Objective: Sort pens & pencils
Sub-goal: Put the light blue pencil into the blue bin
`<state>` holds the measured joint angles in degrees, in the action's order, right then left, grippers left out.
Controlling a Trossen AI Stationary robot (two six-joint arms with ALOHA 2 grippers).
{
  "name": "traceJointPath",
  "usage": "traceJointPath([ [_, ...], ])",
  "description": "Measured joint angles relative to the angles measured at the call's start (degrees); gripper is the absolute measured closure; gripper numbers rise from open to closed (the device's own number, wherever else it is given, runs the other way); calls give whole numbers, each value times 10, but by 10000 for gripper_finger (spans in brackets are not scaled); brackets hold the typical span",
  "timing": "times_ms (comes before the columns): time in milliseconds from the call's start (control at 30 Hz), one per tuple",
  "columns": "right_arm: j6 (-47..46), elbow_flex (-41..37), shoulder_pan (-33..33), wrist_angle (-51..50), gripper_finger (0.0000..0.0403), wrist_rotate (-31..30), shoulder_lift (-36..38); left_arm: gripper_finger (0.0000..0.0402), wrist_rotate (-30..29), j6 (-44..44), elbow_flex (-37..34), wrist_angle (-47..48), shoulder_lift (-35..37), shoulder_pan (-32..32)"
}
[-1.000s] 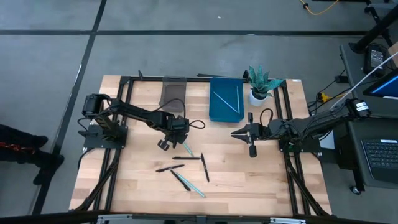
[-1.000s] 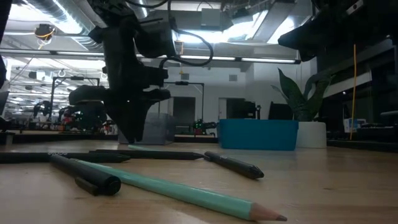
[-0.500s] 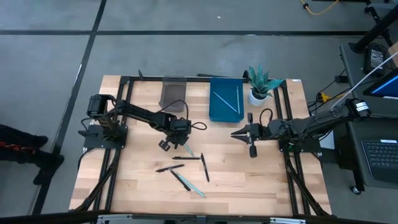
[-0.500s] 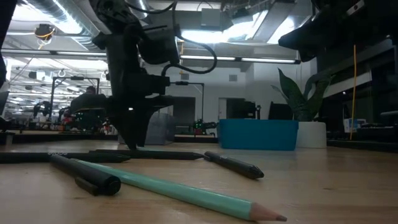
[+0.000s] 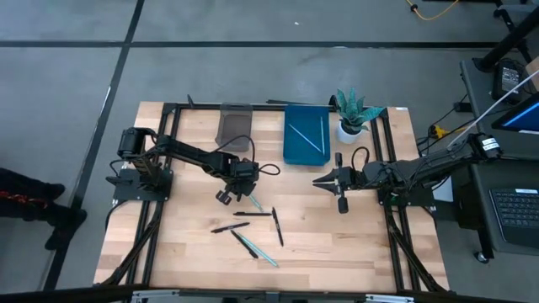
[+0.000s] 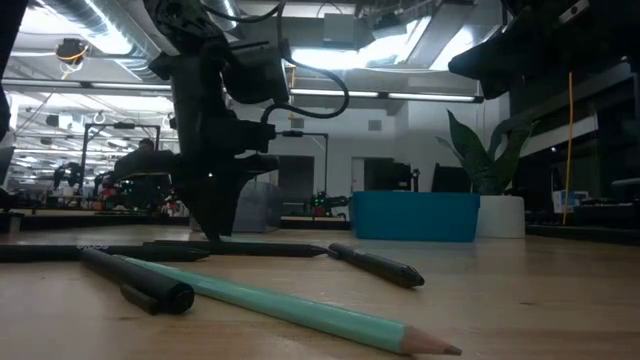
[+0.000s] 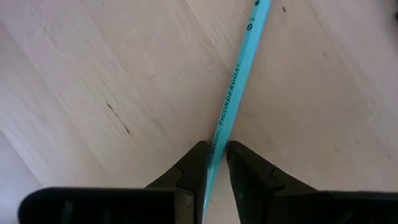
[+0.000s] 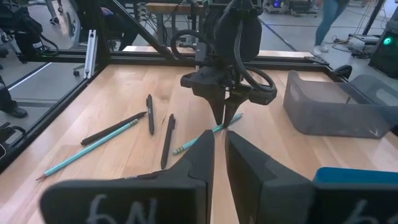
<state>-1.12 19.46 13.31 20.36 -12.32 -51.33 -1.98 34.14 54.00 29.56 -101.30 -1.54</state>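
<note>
High view: the left claw (image 5: pixel 229 196) is set on a teal pencil (image 5: pixel 253 202) near the table (image 5: pixel 337 244) centre. Left wrist view: the pencil (image 7: pixel 233 99) lies between nearly closed fingers (image 7: pixel 194 163). Right wrist view: the right claw (image 8: pixel 219 144) is held narrowly parted, empty.

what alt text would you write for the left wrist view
The left pincer has its two dark fingers slightly parted around a teal pencil with printed lettering along its side, which lies on the pale wooden table and runs slanting away from the pincer. Nothing else is in the picture.
</note>
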Motion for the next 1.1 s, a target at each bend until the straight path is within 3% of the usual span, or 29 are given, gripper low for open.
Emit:
traceJointPath([
  [300, -2, 0, 0, 0, 360, 0, 0, 393, 2, -11, 0, 3, 0, 0],
  [533, -2, 0, 0, 0, 360, 0, 0, 385, 3, -26, 0, 2, 0, 0],
  [1100, -3, 0, 0, 0, 360, -1, 0, 388, 69, -53, -3, -32, 17, -23],
])
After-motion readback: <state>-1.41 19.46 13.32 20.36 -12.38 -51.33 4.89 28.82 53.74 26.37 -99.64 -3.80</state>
